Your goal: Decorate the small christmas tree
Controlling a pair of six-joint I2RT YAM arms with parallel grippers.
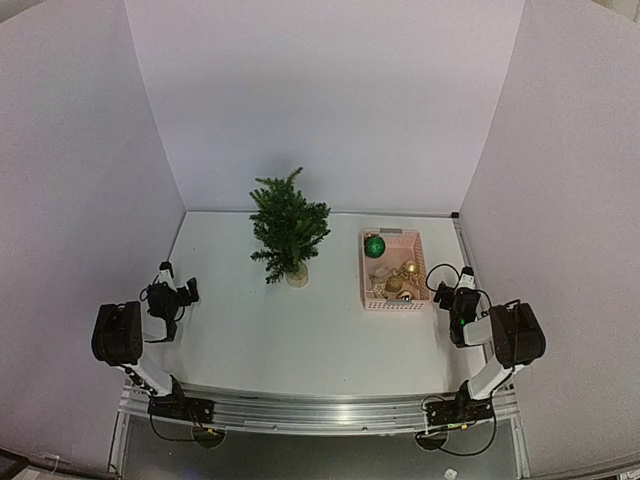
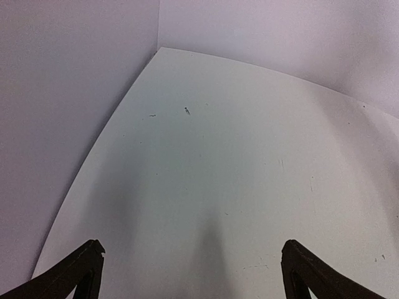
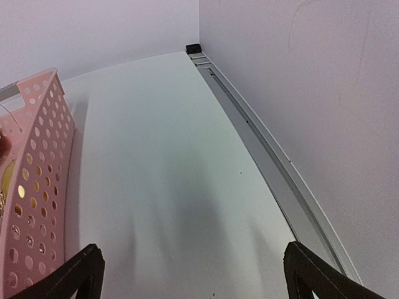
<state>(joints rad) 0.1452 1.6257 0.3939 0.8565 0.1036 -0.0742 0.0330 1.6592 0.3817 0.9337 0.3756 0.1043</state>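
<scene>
With the left gripper (image 2: 193, 252) and right gripper (image 3: 193, 252) both gaping empty, the small christmas tree (image 1: 289, 228) stands upright mid-table, left of the pink basket (image 1: 366, 272) of baubles (image 1: 375, 246), and a heavy-handed push while hanging one could topple it.

Pink basket (image 3: 37, 187) partly beyond the right wrist view's left edge, its ornaments (image 1: 397, 285) indistinct.
</scene>
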